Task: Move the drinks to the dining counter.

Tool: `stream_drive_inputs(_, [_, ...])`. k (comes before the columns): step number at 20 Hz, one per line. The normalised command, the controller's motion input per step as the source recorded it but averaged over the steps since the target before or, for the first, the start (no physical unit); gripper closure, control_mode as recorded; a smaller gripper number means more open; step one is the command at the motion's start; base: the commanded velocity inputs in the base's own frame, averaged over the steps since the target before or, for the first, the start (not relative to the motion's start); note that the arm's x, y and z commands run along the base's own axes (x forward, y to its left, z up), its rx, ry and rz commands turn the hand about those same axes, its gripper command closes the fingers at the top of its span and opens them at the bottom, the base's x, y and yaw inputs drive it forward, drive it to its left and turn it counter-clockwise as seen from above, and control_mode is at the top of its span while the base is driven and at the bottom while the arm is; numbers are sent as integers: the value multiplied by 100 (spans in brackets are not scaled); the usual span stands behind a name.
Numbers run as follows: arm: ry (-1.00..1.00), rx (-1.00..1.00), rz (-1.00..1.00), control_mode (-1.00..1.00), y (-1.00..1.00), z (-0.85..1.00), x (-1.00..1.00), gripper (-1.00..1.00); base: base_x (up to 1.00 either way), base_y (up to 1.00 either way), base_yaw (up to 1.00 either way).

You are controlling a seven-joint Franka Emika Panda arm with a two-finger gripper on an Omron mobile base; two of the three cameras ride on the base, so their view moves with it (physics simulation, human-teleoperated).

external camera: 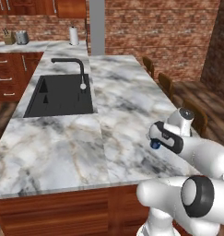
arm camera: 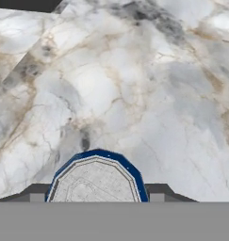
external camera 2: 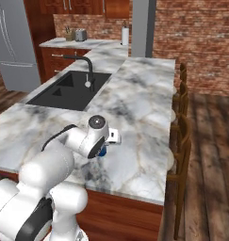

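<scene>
Can: blue-and-white can (arm camera: 97,176) sits between my fingers (arm camera: 156,190), its pale embossed end facing the hand camera, blue rim around it; in the left base view I see a blue patch (external camera: 155,144) under the wrist, at about 4 o'clock from the sink.
Fingers: half spread and closed on the can, one dark tip on each side of it at 9 and 3 o'clock; gripper (external camera 2: 102,151) is tucked under the wrist in the right base view.
Why held so: I judge the side grip keeps the can upright for setting down on its base, with the arm folded close over the near edge of the countertop.
Countertop: grey-white veined marble countertop (external camera: 62,147) spreads beneath the can; whether the can touches it or hangs just above, I cannot tell.
Sink: black sink (external camera: 60,96) and black faucet (external camera: 76,69) lie at 11 o'clock from the hand, well apart, so the drop spot is bare marble.
Stage: I reckon this drink is at delivery, release not yet made.
Writing: none readable; the embossed pattern on the can's end is too blurred.
</scene>
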Motion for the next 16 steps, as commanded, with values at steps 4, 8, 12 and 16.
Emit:
stream_drive_inputs(4, [12, 0, 0, -100, 0, -3, 39, 100, 0, 0, 0])
stream_drive_inputs(8, [4, 0, 0, -100, 0, -11, 22, 100, 0, 0, 0])
stream_drive_inputs(12, [0, 0, 0, -100, 0, -20, 11, 100, 0, 0, 0])
stream_drive_inputs(16, [0, 0, 1, -100, 0, -26, 2, 100, 0, 0, 0])
